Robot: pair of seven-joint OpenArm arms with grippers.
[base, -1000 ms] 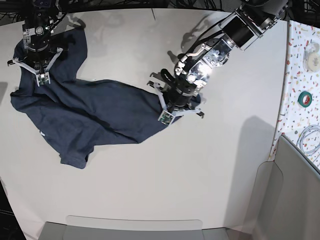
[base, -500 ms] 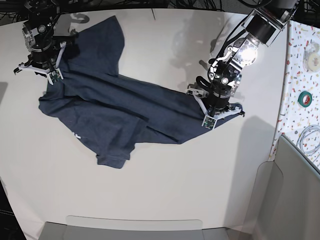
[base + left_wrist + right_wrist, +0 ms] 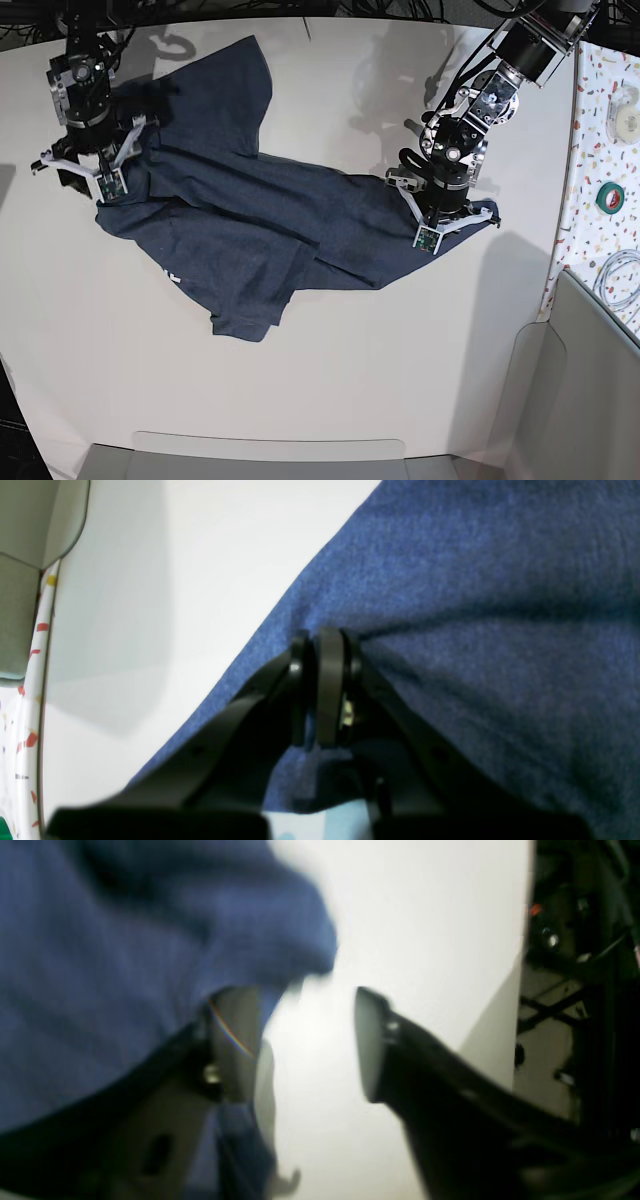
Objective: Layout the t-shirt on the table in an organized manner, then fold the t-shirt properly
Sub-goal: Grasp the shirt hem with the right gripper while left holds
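Since the earlier frames both arms dragged the dark navy-blue heathered t-shirt [image 3: 250,235] toward the speckled strip's side of the off-white matte table [image 3: 330,400], stretching it out some. Shirt's still rumpled, lying between the two hands, one folded flap hanging off its near edge. Left hand [image 3: 440,215] is clenched on the shirt's corner nearest that strip, pointing down, looks like it's anchoring the pull. Right hand [image 3: 92,165] at the shirt's far end has just released, jaws apart, cloth brushing one finger [image 3: 235,1040].
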